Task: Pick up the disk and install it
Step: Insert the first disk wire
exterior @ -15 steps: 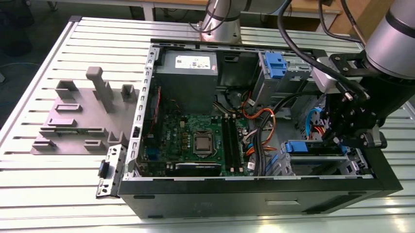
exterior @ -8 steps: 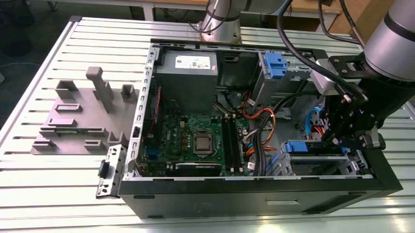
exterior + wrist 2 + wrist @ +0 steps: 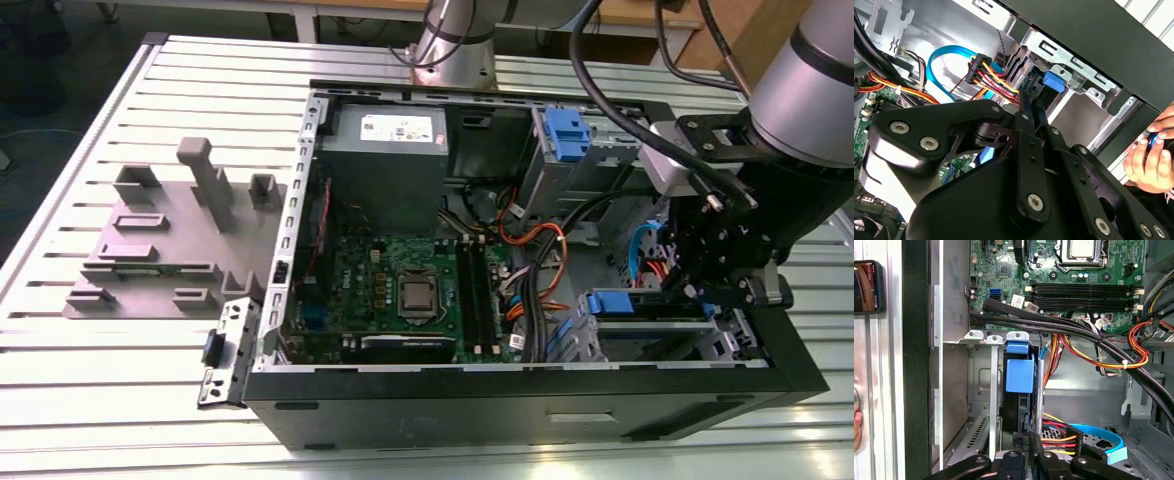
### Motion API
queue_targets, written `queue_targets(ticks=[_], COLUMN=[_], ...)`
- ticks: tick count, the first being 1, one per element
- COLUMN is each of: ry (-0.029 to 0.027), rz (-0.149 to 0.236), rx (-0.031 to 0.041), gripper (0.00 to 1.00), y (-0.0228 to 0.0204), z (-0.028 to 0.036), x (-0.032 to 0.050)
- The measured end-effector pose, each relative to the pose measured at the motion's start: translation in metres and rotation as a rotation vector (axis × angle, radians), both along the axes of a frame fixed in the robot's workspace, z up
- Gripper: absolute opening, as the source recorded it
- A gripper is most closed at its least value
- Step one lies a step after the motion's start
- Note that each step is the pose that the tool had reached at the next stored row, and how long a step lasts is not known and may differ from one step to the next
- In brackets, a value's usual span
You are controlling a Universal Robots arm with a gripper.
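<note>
The disk (image 3: 627, 303) stands on edge in the drive bay at the front corner of the open computer case, at the exterior view's right. In the first wrist view its blue carrier end (image 3: 1019, 372) points away from me and its dark body runs back to my fingertips. My gripper (image 3: 1026, 455) reaches down into the bay, and its black fingers (image 3: 1026, 130) close in on the disk's near end. The carrier's blue tab (image 3: 1054, 82) shows just past the fingertips, between the bay's metal rails.
Red, yellow and black power cables (image 3: 1094, 357) and a blue data cable (image 3: 949, 55) lie close beside the bay. A grey power supply (image 3: 384, 135) and a blue latch (image 3: 566, 135) sit at the case's far side. A grey fixture (image 3: 174, 240) is on the table. A person's hand (image 3: 1149, 160) is outside the case.
</note>
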State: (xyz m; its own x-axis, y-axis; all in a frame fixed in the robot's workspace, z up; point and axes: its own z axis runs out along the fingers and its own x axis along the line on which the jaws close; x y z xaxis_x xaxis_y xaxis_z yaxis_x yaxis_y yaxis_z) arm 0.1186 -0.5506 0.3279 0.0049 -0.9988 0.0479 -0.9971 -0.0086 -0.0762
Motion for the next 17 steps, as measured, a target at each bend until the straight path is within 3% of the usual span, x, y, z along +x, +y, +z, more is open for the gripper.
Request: queue_targets(ticks=[5,6,17], ry=[0.0,0.0,0.0002], rz=[0.0,0.0,0.0], rx=[0.0003,0.0003,0.0001], gripper=[0.18,0.24,0.24], y=[0.0,0.0,0.0001], z=[-0.0001,0.0001,0.01], x=[0.0,0.0,0.0])
